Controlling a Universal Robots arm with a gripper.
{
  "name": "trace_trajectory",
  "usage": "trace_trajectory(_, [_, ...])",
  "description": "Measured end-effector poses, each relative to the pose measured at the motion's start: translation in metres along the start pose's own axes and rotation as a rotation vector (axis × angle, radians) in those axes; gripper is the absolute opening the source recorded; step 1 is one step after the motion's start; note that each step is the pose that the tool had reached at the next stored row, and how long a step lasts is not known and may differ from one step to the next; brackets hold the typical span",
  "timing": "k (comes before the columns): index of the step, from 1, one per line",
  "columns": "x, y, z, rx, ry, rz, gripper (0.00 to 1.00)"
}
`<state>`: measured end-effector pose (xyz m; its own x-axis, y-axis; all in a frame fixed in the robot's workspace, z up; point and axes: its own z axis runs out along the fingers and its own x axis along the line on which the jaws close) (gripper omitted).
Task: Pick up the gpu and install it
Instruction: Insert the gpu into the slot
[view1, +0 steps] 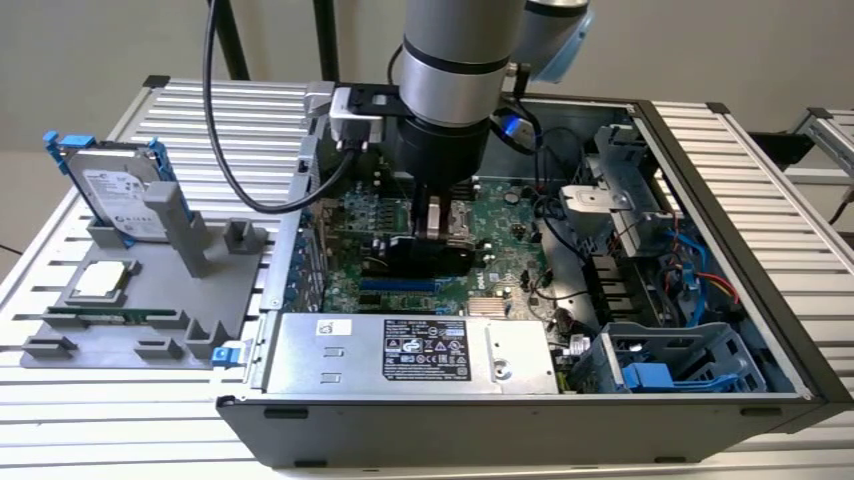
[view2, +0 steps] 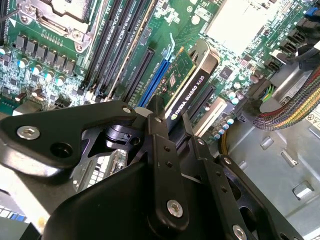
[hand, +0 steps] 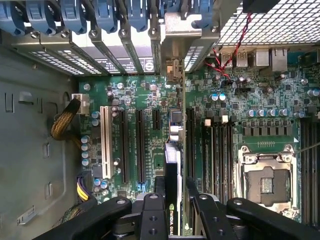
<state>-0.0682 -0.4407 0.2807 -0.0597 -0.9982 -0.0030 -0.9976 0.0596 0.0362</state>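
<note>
Gripping the gpu (view2: 187, 82), your gripper (hand: 172, 212) has its black fingers (view2: 162, 165) pinching the card on edge between them, and you can see that in both wrist views. The card hangs upright over the green motherboard (hand: 145, 95), just above the row of long black expansion slots (hand: 140, 145), lined up along them; whether it touches a slot, you cannot tell. In the exterior view your gripper (view1: 434, 225) reaches down into the open computer case (view1: 747, 190), near the middle of the board. Outside the case, towards the exterior view's left, a hard drive (view1: 114, 190) stands upright in a grey holder (view1: 147, 300) on the slatted table (view1: 80, 420).
</note>
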Motion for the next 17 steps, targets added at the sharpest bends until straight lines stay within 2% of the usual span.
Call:
trace_trajectory(8, [0.0, 0.0002, 0.0031, 0.0, 0.0, 0.0, 0.0])
trace_trajectory(17, [0.0002, 0.0026, 0.0102, 0.0, 0.0, 0.0, 0.0])
